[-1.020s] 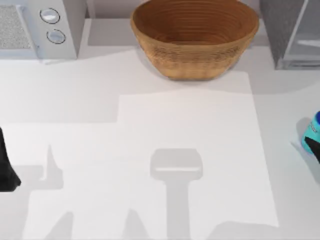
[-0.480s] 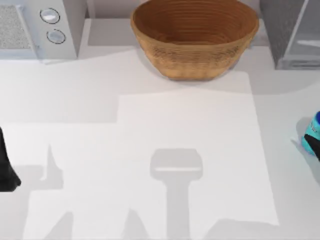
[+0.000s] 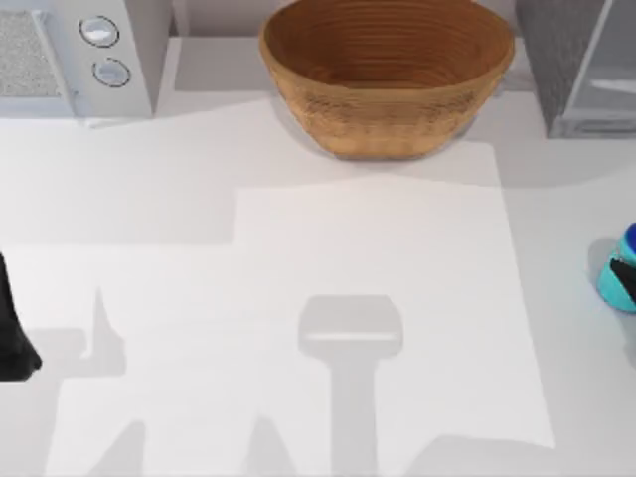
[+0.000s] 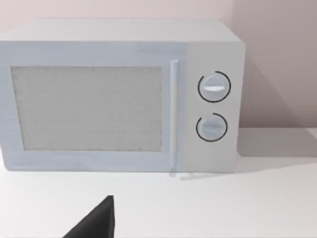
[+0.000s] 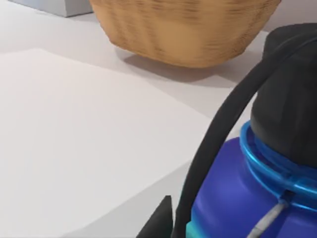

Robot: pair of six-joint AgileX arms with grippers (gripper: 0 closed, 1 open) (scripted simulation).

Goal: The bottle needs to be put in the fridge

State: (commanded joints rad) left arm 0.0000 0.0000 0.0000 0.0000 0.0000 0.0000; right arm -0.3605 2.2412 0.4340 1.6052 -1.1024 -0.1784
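**Bottle at the right edge of the top view, fridge at the upper right**

The bottle (image 3: 622, 270) is seen at the right edge of the top view, a rounded teal body with a dark blue cap at its upper end and a dark patch across it. Its long axis cannot be judged there, as it is cut off by the frame. In the right wrist view the bottle (image 5: 257, 198) is shown close up: smooth, glossy blue plastic, a bright blue ring, a dark cap above, and a thin black curved strap over it.

Whether either gripper is open or closed cannot be told.

The fridge (image 3: 578, 65) stands at the upper right, a box with a speckled dark grey wall and a pale interior in which no contents can be made out. A round woven wicker basket (image 3: 386, 75) sits at upper centre, its bowl bare. A smooth light grey microwave (image 3: 75, 55) with two round knobs occupies the upper left. The table (image 3: 298, 248) is plain white.
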